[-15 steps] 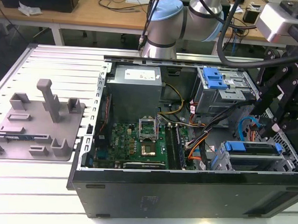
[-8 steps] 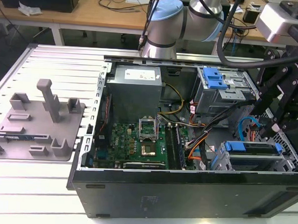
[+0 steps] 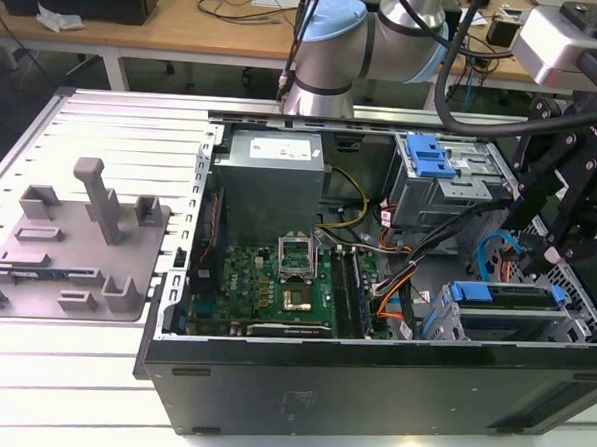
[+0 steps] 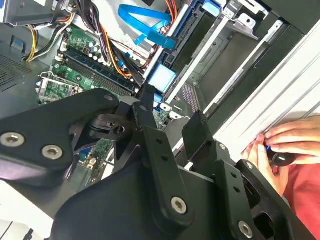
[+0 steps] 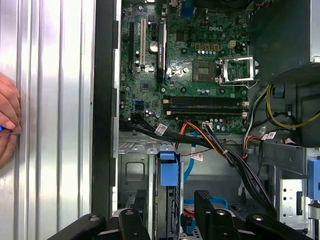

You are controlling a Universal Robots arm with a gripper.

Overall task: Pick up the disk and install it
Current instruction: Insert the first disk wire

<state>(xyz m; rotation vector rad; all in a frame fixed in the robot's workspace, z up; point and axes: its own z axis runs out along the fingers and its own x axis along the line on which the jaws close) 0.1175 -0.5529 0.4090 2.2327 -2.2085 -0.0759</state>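
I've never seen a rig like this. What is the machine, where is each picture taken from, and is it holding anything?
The machine is a single robot arm with a black two-fingered end effector. The exterior view comes from a camera off the arm. It looks at an open computer case lying on a slatted metal table, with a grey fixture tray at the exterior view's left. Both wrist views come from cameras riding on the arm and look past the fingers into the case. The end effector is open and holds nothing. It hovers over the drive cage, where the disk, with its blue carrier, sits in line with the gap between the fingers. A person's hand rests on the table.
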